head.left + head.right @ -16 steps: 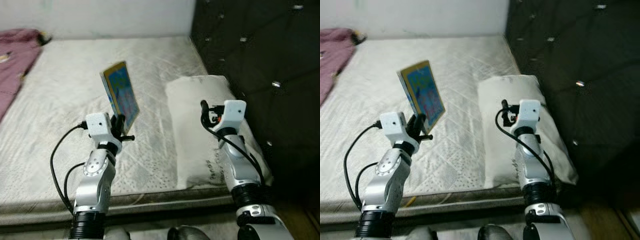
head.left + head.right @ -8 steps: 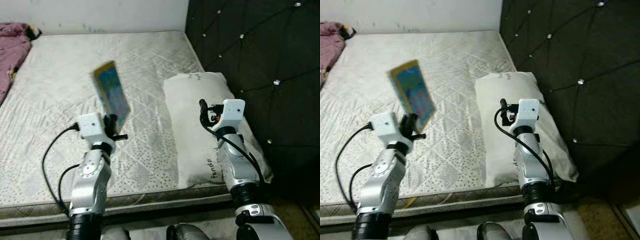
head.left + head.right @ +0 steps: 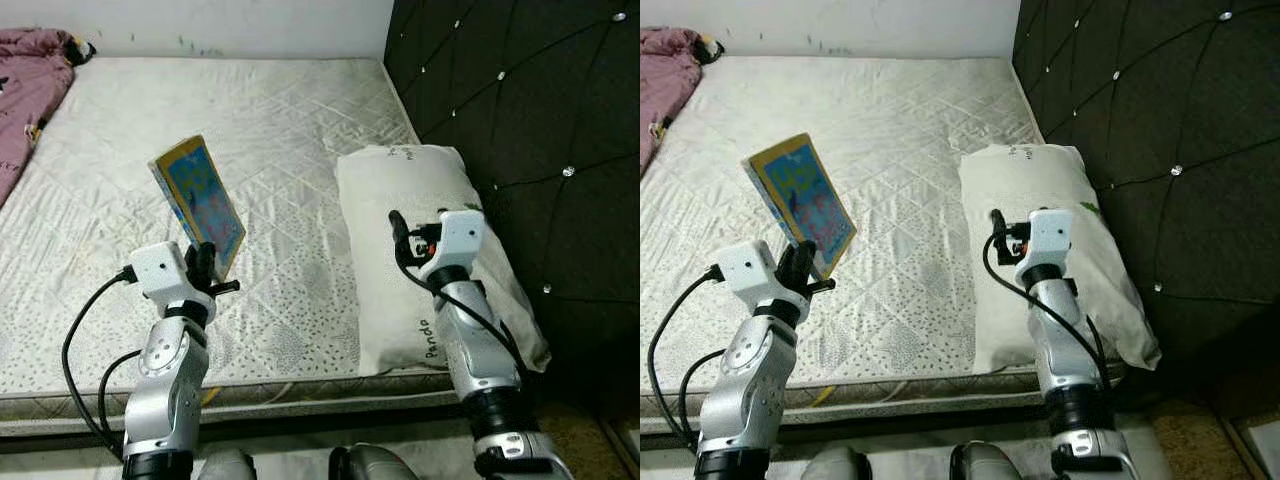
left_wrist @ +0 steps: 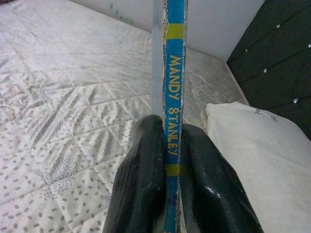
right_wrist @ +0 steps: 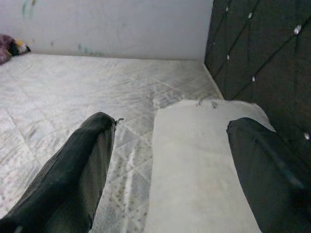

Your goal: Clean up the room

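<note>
My left gripper (image 3: 205, 262) is shut on the lower edge of a thin picture book (image 3: 198, 204) with a yellow border and blue cover. The book stands upright and tilted above the white mattress (image 3: 250, 120). Along the wrist, its blue spine (image 4: 172, 97) reads MANDY STANLEY and is pinched between the two black fingers (image 4: 141, 184). My right gripper (image 3: 398, 232) hovers open over the white pillow (image 3: 400, 200), which lies at the mattress's right side; its fingers (image 5: 73, 170) are spread wide with nothing between them.
A dark tufted headboard (image 3: 520, 110) rises along the right. A purple-pink cloth (image 3: 30, 90) lies at the mattress's far left corner. The white wall (image 3: 200, 15) closes the far side. The mattress's front edge (image 3: 300, 400) runs just before my arms.
The camera has shifted, showing more of the bed. My left arm has swung left with the book still gripped. The right arm keeps its pose over the pillow.
</note>
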You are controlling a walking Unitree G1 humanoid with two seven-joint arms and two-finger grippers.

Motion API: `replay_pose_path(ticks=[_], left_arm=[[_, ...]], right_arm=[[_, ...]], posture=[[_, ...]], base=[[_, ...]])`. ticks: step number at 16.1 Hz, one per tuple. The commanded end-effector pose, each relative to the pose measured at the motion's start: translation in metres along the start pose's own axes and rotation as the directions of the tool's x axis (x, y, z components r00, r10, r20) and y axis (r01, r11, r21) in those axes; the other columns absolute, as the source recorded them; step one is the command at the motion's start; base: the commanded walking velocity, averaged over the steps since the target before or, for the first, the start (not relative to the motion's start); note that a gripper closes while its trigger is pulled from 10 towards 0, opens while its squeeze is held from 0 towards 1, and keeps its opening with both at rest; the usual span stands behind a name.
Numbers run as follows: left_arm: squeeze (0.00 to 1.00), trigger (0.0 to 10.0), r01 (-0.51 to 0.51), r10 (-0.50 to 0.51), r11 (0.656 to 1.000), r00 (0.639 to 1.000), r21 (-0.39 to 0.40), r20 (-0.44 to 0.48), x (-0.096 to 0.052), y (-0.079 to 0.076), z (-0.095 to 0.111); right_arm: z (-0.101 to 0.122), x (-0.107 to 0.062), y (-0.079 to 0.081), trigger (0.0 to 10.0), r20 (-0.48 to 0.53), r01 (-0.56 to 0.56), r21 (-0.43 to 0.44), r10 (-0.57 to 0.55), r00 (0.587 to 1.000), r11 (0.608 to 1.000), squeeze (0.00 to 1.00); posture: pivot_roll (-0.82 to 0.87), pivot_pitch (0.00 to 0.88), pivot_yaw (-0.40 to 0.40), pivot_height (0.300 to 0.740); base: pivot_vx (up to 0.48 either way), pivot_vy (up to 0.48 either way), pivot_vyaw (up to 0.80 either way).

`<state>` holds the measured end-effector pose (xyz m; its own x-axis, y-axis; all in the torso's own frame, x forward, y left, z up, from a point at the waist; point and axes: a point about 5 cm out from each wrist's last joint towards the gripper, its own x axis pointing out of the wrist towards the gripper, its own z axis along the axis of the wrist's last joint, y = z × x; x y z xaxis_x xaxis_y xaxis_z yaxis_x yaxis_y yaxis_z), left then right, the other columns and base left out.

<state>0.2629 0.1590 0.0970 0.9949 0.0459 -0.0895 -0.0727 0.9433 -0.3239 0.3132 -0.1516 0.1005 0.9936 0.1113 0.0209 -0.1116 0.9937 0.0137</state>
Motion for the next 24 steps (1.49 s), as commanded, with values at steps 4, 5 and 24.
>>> replay_pose_path(ticks=[4, 5, 24], left_arm=[[0.0, 10.0, 0.012, -0.011, 0.999, 0.999, -0.039, 0.032, -0.0006, -0.0092, 0.0072], [0.0, 10.0, 0.009, -0.008, 0.999, 0.999, -0.04, 0.032, -0.0006, -0.0089, 0.0074], [0.0, 10.0, -0.015, 0.017, 0.998, 0.999, -0.056, 0.04, 0.0063, -0.0082, 0.011]], right_arm=[[0.003, -0.0013, -0.0015, 10.0, -0.004, -0.011, -0.01, 0.011, 1.0, 1.0, 0.0], [0.003, -0.0011, -0.0012, 10.0, -0.006, -0.014, -0.011, 0.014, 1.0, 1.0, 0.0], [0.0057, 0.003, 0.0011, 10.0, -0.008, -0.03, -0.009, 0.03, 1.0, 1.0, 0.0]], posture=[[-0.02, 0.084, -0.037, 0.74], [-0.02, 0.089, -0.038, 0.74], [-0.03, 0.082, -0.034, 0.601]], base=[[0.0, 0.0, 0.0], [0.0, 0.0, 0.0], [0.0, 0.0, 0.0]])
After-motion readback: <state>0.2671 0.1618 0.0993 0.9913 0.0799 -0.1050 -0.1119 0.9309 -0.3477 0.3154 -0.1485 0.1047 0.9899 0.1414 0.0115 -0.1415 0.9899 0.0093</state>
